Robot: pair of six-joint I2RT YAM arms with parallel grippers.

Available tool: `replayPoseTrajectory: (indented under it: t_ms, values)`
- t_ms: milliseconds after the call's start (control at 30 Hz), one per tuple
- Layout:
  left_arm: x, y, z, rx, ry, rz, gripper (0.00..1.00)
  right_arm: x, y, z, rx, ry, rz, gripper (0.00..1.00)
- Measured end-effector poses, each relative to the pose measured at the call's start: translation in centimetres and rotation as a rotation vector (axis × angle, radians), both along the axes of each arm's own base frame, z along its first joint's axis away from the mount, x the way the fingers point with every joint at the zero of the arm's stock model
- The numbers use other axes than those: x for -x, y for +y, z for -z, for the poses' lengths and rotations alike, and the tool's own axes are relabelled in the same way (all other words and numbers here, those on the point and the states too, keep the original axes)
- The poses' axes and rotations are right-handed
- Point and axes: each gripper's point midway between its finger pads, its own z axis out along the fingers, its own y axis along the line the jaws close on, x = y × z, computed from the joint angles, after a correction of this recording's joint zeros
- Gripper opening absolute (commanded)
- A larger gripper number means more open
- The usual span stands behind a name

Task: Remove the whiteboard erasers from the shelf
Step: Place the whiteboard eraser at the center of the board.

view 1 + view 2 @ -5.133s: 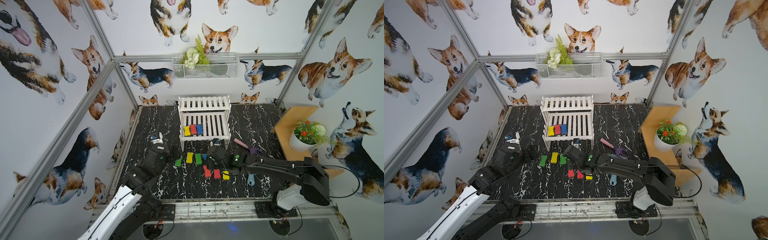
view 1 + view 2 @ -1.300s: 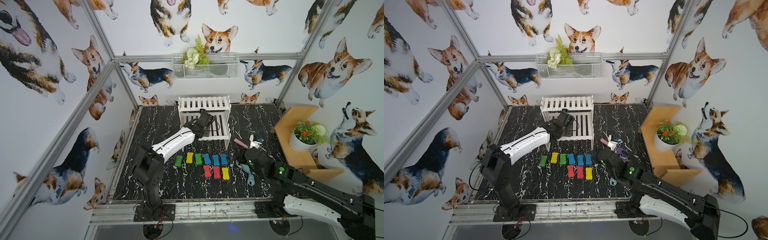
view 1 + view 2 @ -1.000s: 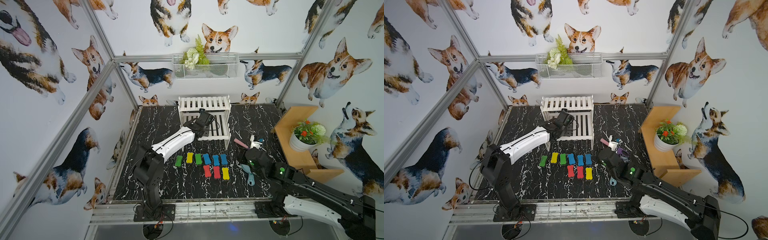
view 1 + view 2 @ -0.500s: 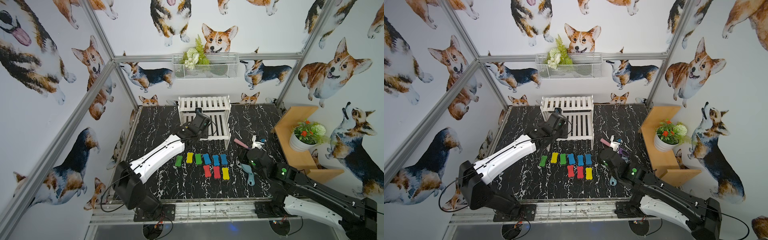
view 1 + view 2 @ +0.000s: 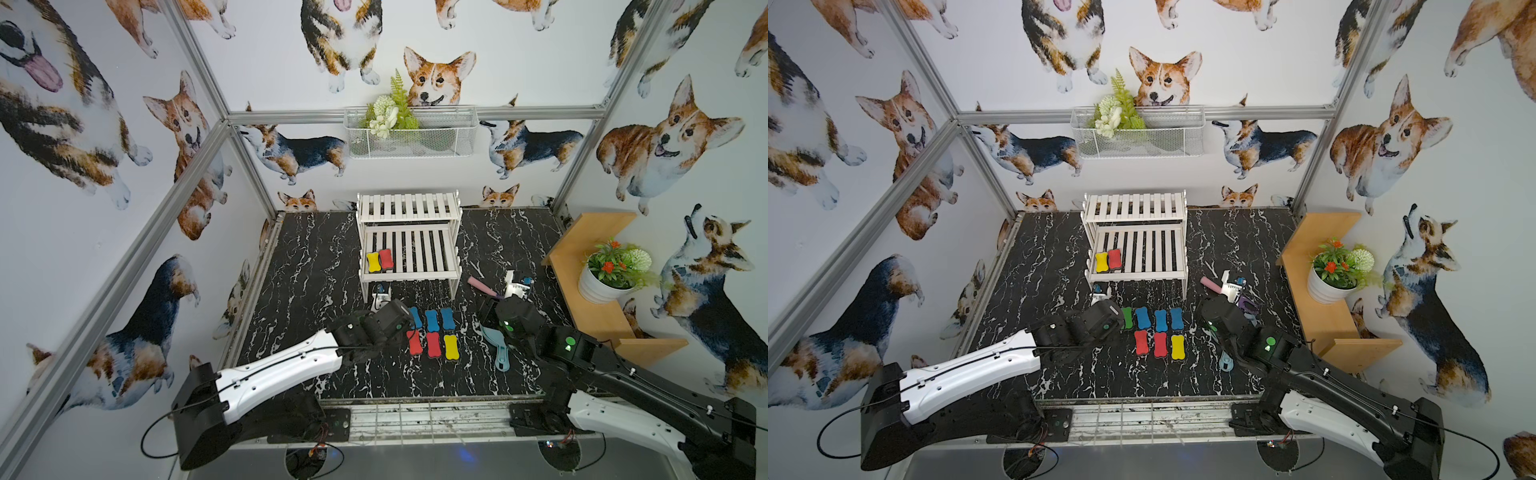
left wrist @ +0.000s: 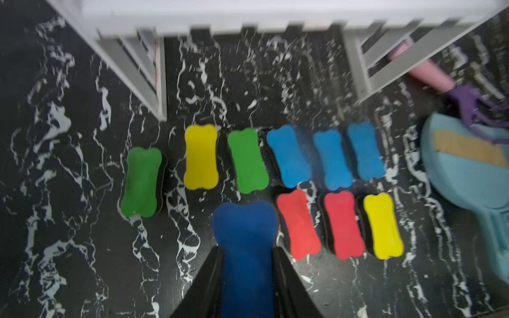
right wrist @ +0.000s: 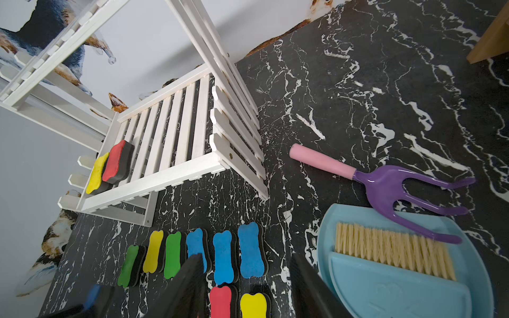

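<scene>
- Plainly, the left gripper (image 6: 248, 249) was closed narrow on a dark blue eraser (image 6: 245, 225), with one black finger along each long side of it.
- That held eraser was off the shelf (image 5: 415, 272), out in front of its lower tier and toward the left arm's front leg. The wrist view was too blurred to tell whether its felt touched the tabletop (image 5: 299, 291).
- Two erasers lay on the shelf's lower tier, at the end toward the left arm. A yellow eraser (image 5: 373, 262) and a red eraser (image 5: 386, 258) sat side by side and touching, and both top views showed them.
- Just in front of the shelf, nine more lay on the tabletop in two rows.
- The near row of six erasers (image 6: 248, 159), closest to the shelf, ran green, yellow, green, blue, blue, blue.
- The far row of three erasers (image 6: 343, 224), one step further from the shelf, ran red, red, yellow and sat beside the held one.
- The right gripper (image 7: 246, 257) hovered in front of the shelf's corner on the right arm's side. Its jaws stood moderately apart with nothing gripped between them.
- A light-blue dustpan (image 7: 399, 289) holding a brush (image 7: 394, 250) lay on the tabletop beyond that same corner of the shelf.
- A purple fork (image 7: 385, 187) with a pink handle lay between the shelf's side and the dustpan, its tines reaching over the dustpan's rim.
</scene>
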Motion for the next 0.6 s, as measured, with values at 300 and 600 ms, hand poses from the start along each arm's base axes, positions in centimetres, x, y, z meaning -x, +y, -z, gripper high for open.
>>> replayPoseTrajectory:
  t_ms: [300,600]
  values:
    - [0.9,-1.1,4.8,-0.030,0.130,-0.005,0.29,-0.1,0.0,-0.4,0.001,-0.003,0.005,0.56]
    - [1.1,-2.4,7.0,-0.048,0.199,0.012,0.27,-0.1,-0.2,-0.4,0.006,-0.004,0.012,0.56]
